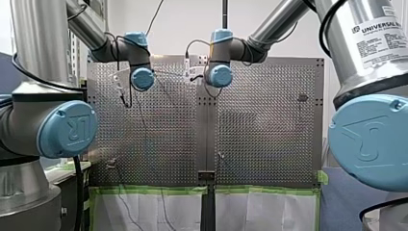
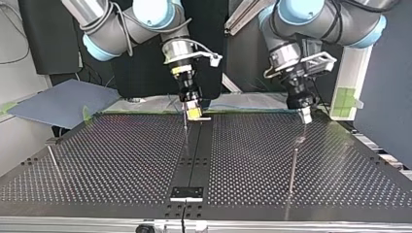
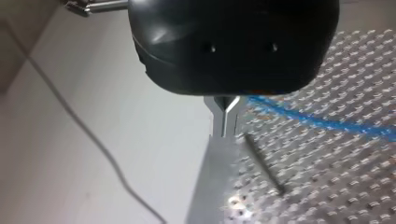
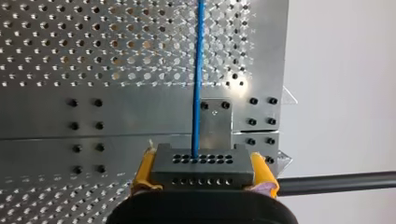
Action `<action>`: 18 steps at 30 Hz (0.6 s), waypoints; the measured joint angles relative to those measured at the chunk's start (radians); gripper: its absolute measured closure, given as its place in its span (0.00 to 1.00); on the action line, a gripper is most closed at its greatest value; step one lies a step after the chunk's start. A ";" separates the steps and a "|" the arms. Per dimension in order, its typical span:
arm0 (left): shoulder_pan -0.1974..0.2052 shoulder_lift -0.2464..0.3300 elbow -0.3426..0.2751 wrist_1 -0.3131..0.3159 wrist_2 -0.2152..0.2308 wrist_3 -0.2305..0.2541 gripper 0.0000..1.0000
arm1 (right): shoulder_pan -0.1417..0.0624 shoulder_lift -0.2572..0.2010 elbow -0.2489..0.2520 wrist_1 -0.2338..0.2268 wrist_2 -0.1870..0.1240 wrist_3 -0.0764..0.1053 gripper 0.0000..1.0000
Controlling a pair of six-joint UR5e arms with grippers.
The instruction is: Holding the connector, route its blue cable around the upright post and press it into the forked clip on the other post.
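My right gripper (image 4: pixel 201 179) is shut with its yellow pads on a dark grey connector (image 4: pixel 201 165) with rows of holes. A blue cable (image 4: pixel 198 70) leaves the connector's top and runs straight ahead over the perforated table. At the top view's far edge the same gripper (image 2: pixel 194 113) hangs by a thin post (image 2: pixel 185 125). My left gripper (image 3: pixel 225 122) has its metal fingers pressed together where the blue cable (image 3: pixel 317 122) ends. A slim upright post (image 3: pixel 264 163) stands just ahead of it. The fork of the clip is too small to make out.
Another thin post (image 2: pixel 293 170) stands at the top view's right below my left gripper (image 2: pixel 305 114), and one more (image 2: pixel 53 159) near the left edge. A black strip with a small bracket (image 2: pixel 187 193) runs down the table's middle. Green tape (image 1: pixel 154 190) lines one table edge.
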 joint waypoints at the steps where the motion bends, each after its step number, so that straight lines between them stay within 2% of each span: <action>1: 0.007 0.004 0.007 -0.007 0.004 0.000 1.00 | -0.003 0.000 -0.010 0.010 -0.002 0.000 0.61; 9: 0.077 0.029 0.078 -0.078 0.065 -0.015 1.00 | -0.019 0.001 -0.068 0.069 -0.023 0.002 0.61; 14: 0.118 0.032 0.118 -0.119 0.106 -0.034 1.00 | -0.024 0.001 -0.112 0.111 -0.062 0.009 0.61; 18: 0.154 0.030 0.147 -0.153 0.141 -0.061 1.00 | -0.026 0.002 -0.144 0.129 -0.093 0.019 0.61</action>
